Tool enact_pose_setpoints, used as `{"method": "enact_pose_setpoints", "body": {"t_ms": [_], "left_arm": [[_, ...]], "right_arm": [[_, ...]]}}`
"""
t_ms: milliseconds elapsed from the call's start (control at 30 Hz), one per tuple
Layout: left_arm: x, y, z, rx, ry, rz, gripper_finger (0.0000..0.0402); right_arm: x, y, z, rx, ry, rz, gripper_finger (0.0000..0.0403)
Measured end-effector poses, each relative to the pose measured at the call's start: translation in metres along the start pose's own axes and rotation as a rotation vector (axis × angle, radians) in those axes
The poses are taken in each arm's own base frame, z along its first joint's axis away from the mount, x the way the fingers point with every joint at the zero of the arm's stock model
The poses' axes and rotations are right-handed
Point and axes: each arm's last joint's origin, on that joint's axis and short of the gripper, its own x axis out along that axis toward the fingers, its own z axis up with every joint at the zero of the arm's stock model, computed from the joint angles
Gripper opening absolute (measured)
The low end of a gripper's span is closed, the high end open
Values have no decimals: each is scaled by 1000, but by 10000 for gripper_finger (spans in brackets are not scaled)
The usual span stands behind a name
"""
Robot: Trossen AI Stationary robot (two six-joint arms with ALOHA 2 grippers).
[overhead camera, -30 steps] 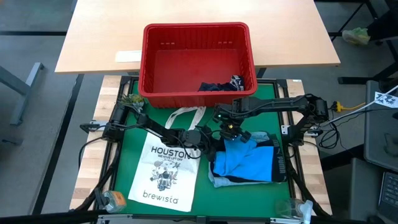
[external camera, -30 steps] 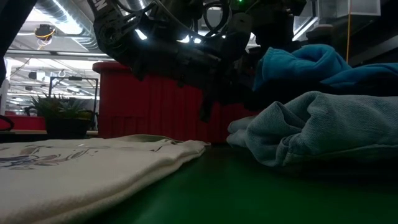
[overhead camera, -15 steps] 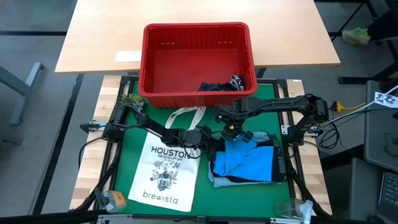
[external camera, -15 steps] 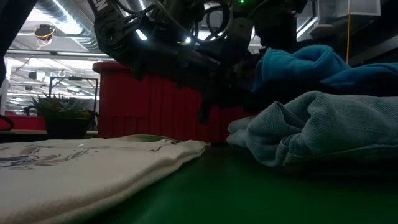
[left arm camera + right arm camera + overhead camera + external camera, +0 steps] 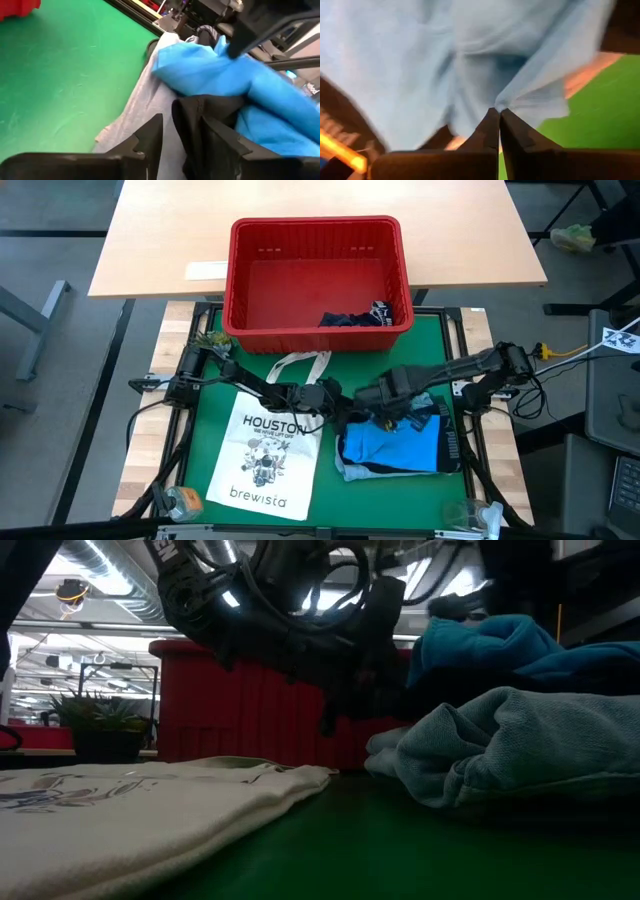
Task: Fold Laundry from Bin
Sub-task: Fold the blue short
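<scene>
Bright blue garment (image 5: 405, 442) pinched by closed right gripper (image 5: 499, 116), left gripper (image 5: 181, 131) parted around dark cloth.

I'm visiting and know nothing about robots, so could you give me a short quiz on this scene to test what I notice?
1. True or false: the red bin is empty.
2. Which garment is the right gripper pinching? A) bright blue garment B) tote bag C) dark green one
3. Fill in: the left gripper has dark ____ between its fingers.

Key: 1 false, dark clothing lies inside; 2 A; 3 fabric.
</scene>
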Motion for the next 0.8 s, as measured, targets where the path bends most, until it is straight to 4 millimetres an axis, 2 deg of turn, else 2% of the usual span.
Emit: {"method": "enact_pose_setpoints", "body": {"t_ms": [267,500,800], "left_arm": [[1,2,4,90,-1,-32,115],[0,-6,14,117,-98,-123,99],[-5,-16,29,102,-225,-289,94]], "right_arm": [[4,51,24,195,137,4,1],[12,109,48,362,182,-40,0],[35,183,54,563,245,-137,0]]}}
